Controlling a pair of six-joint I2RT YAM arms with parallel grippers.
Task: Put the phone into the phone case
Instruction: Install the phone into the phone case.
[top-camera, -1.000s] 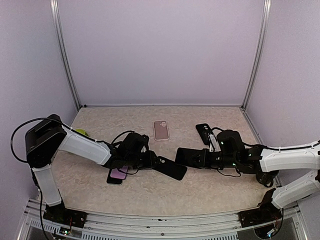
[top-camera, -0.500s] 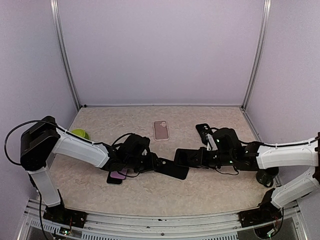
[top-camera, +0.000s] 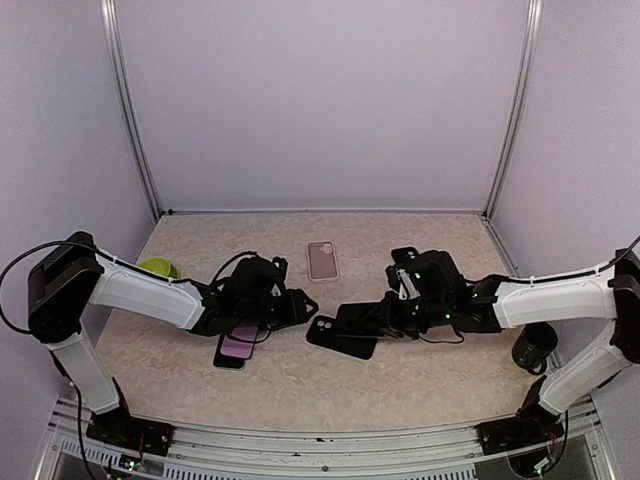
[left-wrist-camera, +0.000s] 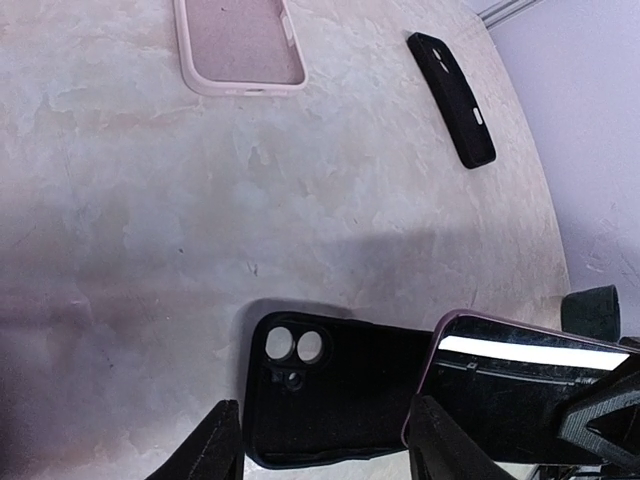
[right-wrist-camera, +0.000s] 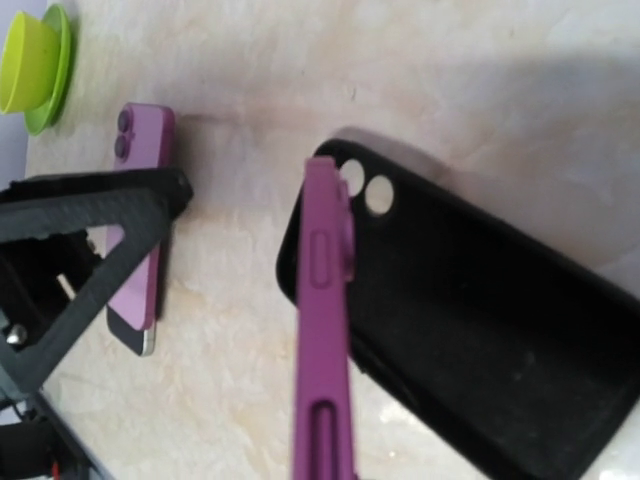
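An empty black phone case (top-camera: 335, 337) lies flat on the table, inside facing up, its camera holes at the left end (left-wrist-camera: 320, 390). My left gripper (top-camera: 300, 303) is open just left of it. Its fingers (left-wrist-camera: 215, 440) stand wide on either side of the case's near end without touching it. My right gripper (top-camera: 398, 316) is shut on a phone (top-camera: 365, 318) with a purple rim and dark screen. It holds the phone tilted over the case's right part (right-wrist-camera: 470, 330).
A second purple phone (top-camera: 237, 346) lies under my left arm. A pink case (top-camera: 322, 260) and another black case (top-camera: 405, 264) lie farther back. A green object (top-camera: 158, 267) sits at the left and a black cup (top-camera: 535, 345) at the right.
My left gripper has opened, let go of the black case and risen a little. The case now lies flat. My right gripper has carried the phone left over the case.
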